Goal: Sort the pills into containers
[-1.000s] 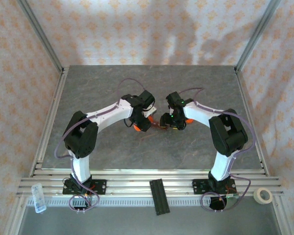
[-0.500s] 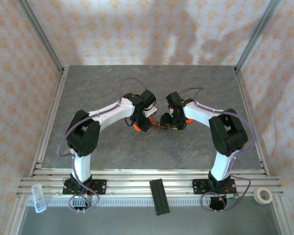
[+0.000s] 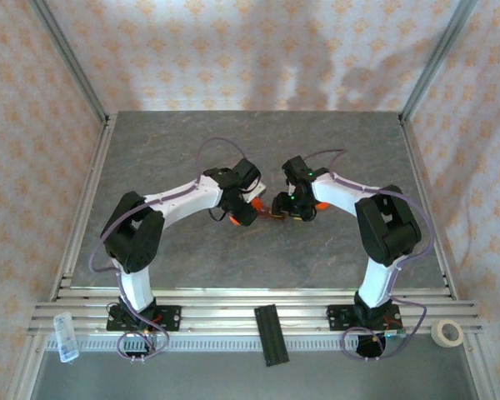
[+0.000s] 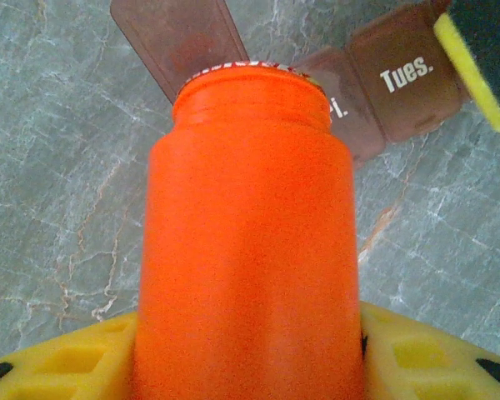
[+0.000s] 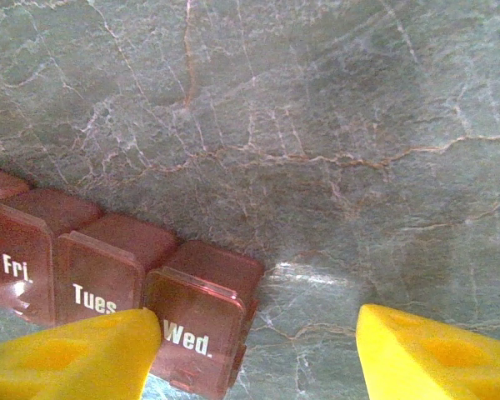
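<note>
We see the dark reddish-brown strip of day-labelled pill compartments [image 5: 108,279] lying mid-way on the grey veined tabletop [image 3: 175,142], between the two arms' ends. The left gripper [image 3: 243,210] has its jaws clamped on a bright orange plastic pill bottle [image 4: 250,233] whose mouth is just beside the strip. The right gripper [image 5: 258,325] holds its jaws apart at the strip's "Wed." end.

A bright orange plastic pill bottle [image 4: 248,242] runs from 6 o'clock toward 12, clamped between the yellow fingers [image 4: 58,358] of the left gripper [image 4: 248,367]. Its neck overlaps a reddish-brown translucent compartment strip [image 4: 408,79]. One flap lid [image 4: 179,37] stands open at 11 o'clock, and a cell at 2 o'clock is marked "Tues.". Everything sits on a grey marbled tabletop [image 4: 58,167].
</note>
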### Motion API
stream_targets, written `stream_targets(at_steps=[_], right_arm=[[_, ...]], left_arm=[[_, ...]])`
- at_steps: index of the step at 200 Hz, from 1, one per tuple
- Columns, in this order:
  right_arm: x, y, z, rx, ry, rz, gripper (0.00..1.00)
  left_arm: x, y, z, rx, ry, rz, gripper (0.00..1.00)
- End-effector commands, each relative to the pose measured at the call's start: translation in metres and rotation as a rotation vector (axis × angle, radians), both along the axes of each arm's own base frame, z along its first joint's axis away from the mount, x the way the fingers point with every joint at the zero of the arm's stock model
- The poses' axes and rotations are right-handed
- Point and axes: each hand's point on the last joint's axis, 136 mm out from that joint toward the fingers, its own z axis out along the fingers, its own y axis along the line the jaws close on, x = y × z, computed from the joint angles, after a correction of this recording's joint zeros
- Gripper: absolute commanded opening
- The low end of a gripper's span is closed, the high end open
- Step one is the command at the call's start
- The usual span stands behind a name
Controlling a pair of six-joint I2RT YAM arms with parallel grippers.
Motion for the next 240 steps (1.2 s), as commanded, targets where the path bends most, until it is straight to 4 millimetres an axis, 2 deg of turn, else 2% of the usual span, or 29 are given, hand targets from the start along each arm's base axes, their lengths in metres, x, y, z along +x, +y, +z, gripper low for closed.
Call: stream_targets(at_steps=[1, 38, 167, 240], right_arm=[[-0.012, -0.014, -0.024, -0.092, 0.061, -0.012, 0.66], [-0.012, -0.015, -0.024, -0.097, 0.06, -0.014, 0.65], [-0.01, -0.015, -0.025, -0.096, 0.058, -0.032, 0.65], [-0.004, -0.015, -0.02, -0.105, 0.041, -0.041, 0.65]], left_arm=[[0.0, 0.003, 0.0, -0.043, -0.022, 0.039, 0.0], [0.001, -0.004, 0.006, -0.134, -0.086, 0.054, 0.0], [0.001, -0.005, 0.003, -0.328, -0.273, 0.097, 0.0], [0.0, -0.005, 0.011, -0.42, -0.359, 0.115, 0.0]])
